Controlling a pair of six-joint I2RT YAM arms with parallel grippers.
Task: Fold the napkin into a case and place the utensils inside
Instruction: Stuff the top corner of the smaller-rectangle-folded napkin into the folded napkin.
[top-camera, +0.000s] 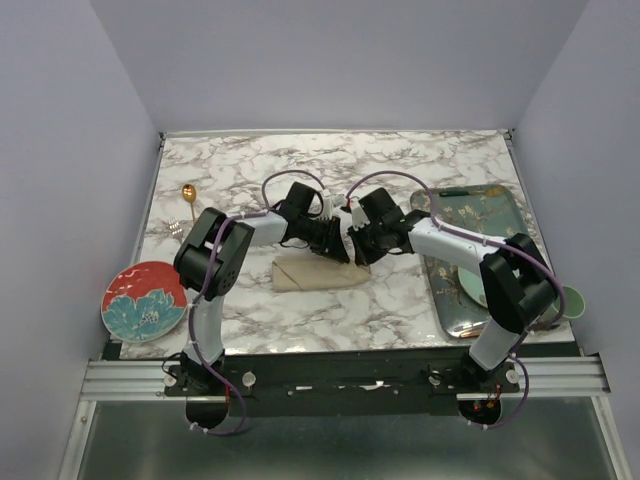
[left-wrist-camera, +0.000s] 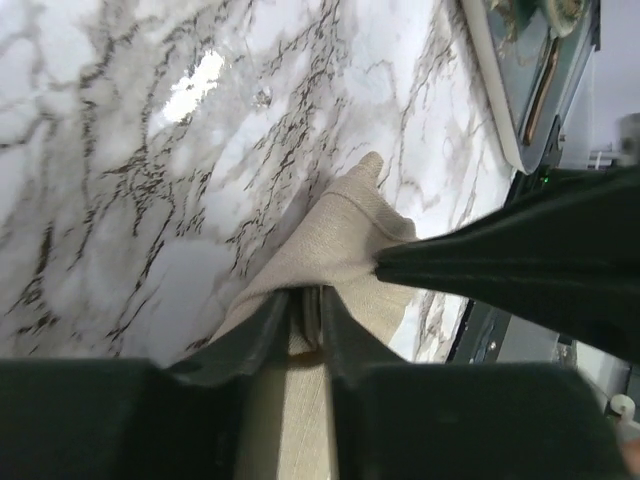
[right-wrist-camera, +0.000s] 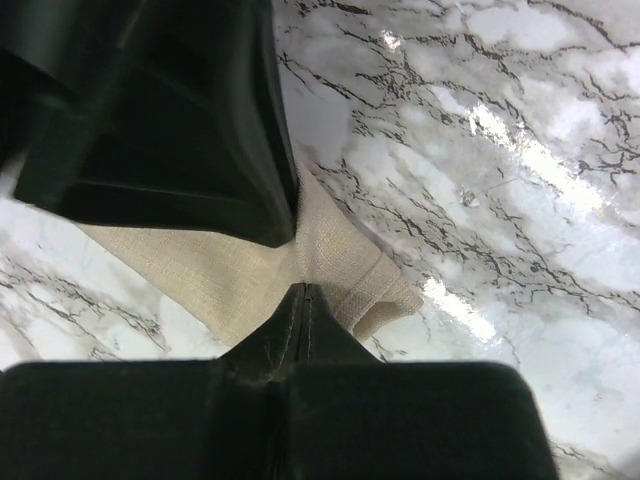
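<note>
Lying crosswise under both wrists, the napkin (top-camera: 310, 275) is pinched by the closed right gripper (right-wrist-camera: 300, 290), left gripper (left-wrist-camera: 305, 297) slightly parted astride it.

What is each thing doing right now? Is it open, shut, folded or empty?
napkin: folded into a narrow strip on the table.
left gripper: jaws nearly together around a napkin fold; grip unclear.
right gripper: shut, tips against the napkin.
spoon: lying on the table, outside the napkin.
red plate: empty.
</note>
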